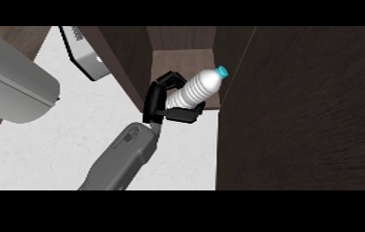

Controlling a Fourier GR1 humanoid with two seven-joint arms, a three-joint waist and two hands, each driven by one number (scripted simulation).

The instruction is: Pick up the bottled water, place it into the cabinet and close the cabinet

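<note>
Your right hand [165,102] has its fingers curled round the lower half of the bottled water [197,87], just above the middle of the frame. The bottle leans up and to the right, its teal cap [222,71] pointing into the open cabinet [128,57]. The cap end already lies over the brown cabinet shelf [175,62]; the base sits in your palm at the shelf's front edge. Your left hand does not show.

To do this step well, I judge you should carry the bottle deeper toward the top of the frame before letting go, and bring it closer to upright so the base meets the shelf flat. Released at this lean, it would likely roll or tip out.

Mind the edges. The opening is narrow: the dark left side wall stands just beside your fingers, and the open cabinet door [292,110] fills the right of the frame, with the cap near its inner edge. Keep the cap off that door. Open room lies on the white marble counter [78,124] at lower left, so draw your forearm [122,161] back that way before swinging the door shut. A grey appliance [21,88] sits at far left, well apart.
</note>
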